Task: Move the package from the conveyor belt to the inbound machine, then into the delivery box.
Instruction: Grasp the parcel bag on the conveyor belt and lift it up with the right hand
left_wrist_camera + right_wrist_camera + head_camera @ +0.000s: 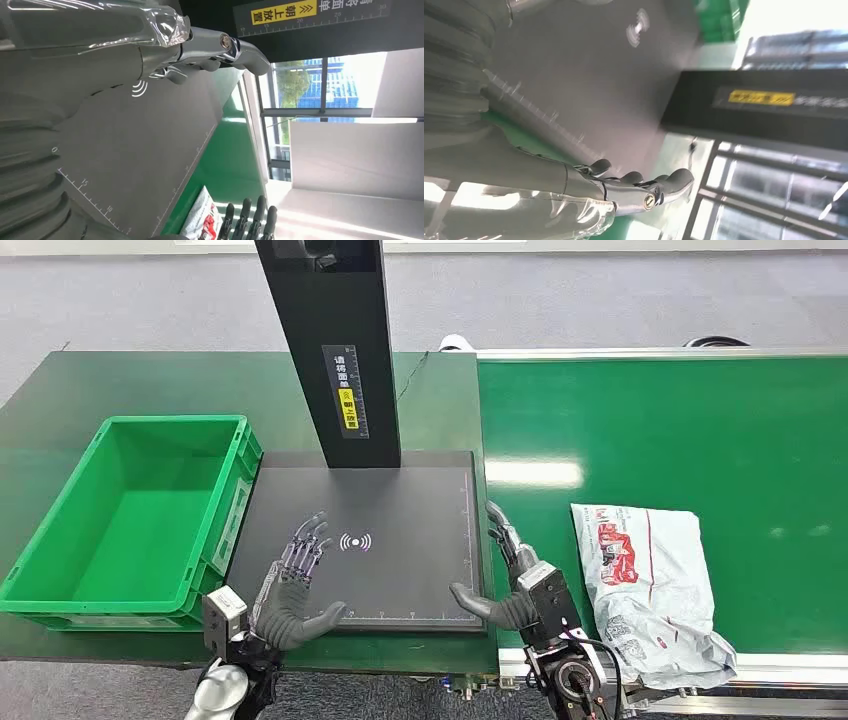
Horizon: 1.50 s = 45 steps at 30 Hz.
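- Head view: package (652,585), a white printed poly mailer, lies on the green conveyor belt (700,430) at about 4 o'clock of frame, untouched. Left robot hand (296,585) hovers over or rests on the near-left part of the inbound machine (400,530) platform, fingers spread, holding nothing. Right robot hand (505,575) sits at the platform's right edge, between platform and package, fingers apart, empty.
- Green delivery box (130,510) at 9 o'clock of the platform, nothing visible inside; it sits on the dark green counter (60,390).
- Judged step: the very first one, pickup not yet begun. Next move calls for the right robot hand to swing toward 3 o'clock and get fingers around the floppy mailer, likely needing a pinch at an edge.
- Left wrist view: shows the platform's ruler marks and scan symbol close up, the left robot hand's fingers (220,47) extended above it, plus a corner of the package and the right robot hand's dark fingertips beyond the platform edge.
- Right wrist view: blurred; right robot hand's fingers (639,187) lightly curled, nothing in them; the machine's black post (764,107) with yellow label, which this view sees side-on.
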Motion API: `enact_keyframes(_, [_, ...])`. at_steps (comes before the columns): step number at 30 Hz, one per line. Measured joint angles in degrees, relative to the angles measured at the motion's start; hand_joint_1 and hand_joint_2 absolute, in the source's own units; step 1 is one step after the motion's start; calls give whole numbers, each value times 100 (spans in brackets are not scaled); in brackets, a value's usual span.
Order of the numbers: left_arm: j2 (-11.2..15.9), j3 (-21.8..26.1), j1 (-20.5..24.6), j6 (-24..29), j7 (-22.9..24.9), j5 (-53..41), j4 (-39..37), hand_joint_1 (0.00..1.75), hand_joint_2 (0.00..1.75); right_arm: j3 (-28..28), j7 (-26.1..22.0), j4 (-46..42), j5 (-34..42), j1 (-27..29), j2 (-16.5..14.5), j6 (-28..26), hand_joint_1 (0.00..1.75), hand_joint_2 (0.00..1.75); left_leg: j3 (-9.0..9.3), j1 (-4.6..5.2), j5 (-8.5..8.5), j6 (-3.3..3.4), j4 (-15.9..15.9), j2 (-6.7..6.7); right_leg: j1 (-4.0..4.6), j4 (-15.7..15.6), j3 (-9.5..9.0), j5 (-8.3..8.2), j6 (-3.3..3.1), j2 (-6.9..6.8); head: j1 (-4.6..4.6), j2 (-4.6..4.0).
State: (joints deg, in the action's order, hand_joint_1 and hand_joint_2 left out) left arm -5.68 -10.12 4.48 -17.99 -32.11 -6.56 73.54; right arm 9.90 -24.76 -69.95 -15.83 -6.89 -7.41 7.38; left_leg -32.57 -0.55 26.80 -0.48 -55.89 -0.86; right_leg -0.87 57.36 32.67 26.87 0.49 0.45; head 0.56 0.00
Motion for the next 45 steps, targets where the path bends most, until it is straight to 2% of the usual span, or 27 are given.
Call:
enact_keyframes(6, [7,20,-111,17,0,-2,61,0,175,-168,290,-4,-890,-190,319,-541,0,175,-1,1,0,0,-1,0,-1,0,-1,-1,1,0,-1,0])
enact_keyframes(13, [50,102,-298,54,-2,-8,165,0,175,-542,419,37,-1457,-547,794,-583,0,175,0,0,0,0,-1,-1,-1,0,-1,-1,1,0,0,0])
enact_keyframes(25, [78,113,-394,77,-7,-11,234,0,175,-668,498,137,-1720,-664,959,-686,0,175,-1,0,0,0,0,-1,0,0,-1,-1,1,0,0,0])
enact_keyframes(29, [89,162,-525,102,1,-28,346,0,175,-705,1035,358,-2257,-815,1091,-678,0,175,-1,0,0,0,-1,-1,-1,0,-1,-1,1,-1,1,0])
enact_keyframes(34, [92,228,-614,128,175,-69,562,0,175,-732,2057,912,-2839,-1012,1280,-545,0,175,-1,0,0,0,-1,-2,-1,0,-2,-1,1,-1,1,0])
enact_keyframes(40, [75,271,-693,156,280,-116,716,0,175,-830,3309,1172,-3752,-961,1318,-611,0,175,-3,0,0,0,-1,-3,0,0,1,0,1,-1,1,0])
enact_keyframes(45, [61,301,-703,183,328,-137,733,0,175,-986,3522,1183,-3919,-875,1331,-403,0,175,-3,0,1,0,-1,-1,0,0,3,0,1,0,1,0])
